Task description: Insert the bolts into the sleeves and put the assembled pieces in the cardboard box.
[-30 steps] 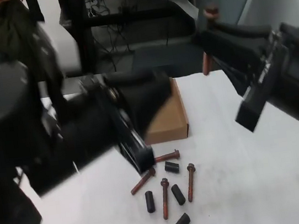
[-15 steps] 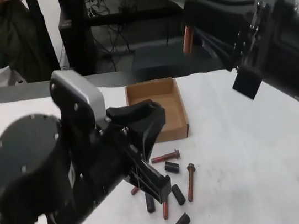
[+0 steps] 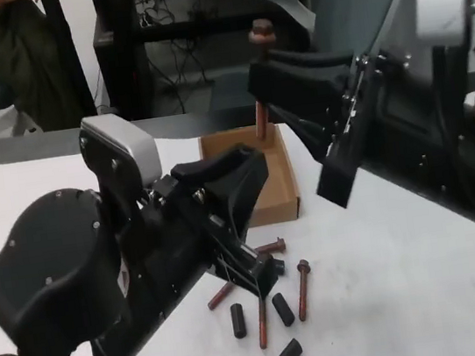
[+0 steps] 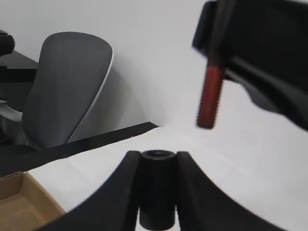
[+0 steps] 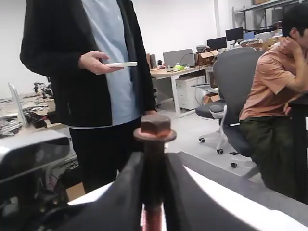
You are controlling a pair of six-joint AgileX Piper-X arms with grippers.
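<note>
the left gripper (image 4: 156, 161) is closed on a black sleeve (image 4: 156, 195), which is held upright between the fingers with its open bore facing up. the right gripper (image 5: 154, 173) is closed on a bolt (image 5: 155, 129), gripped by the shank just under the head, with the head up and the threaded end hanging down. in the left wrist view the bolt's tip is seen above the sleeve and off to one side, apart from it and not yet over the bore. both pieces are held in the air over the bench (image 3: 411, 277), near the box (image 3: 282, 191), in which nothing can be made out. several loose bolts (image 3: 303, 288) and loose sleeves (image 3: 282, 309) lie scattered on the bench just in front of the box.

the step in hand is judged to be the mating of this bolt and sleeve, with the approach made but insertion not begun. for the next move, the tip must be brought directly over the bore, the two axes lined up, and the bolt lowered straight in; a tilt or sideways offset is likely to catch the tip on the rim.
</note>
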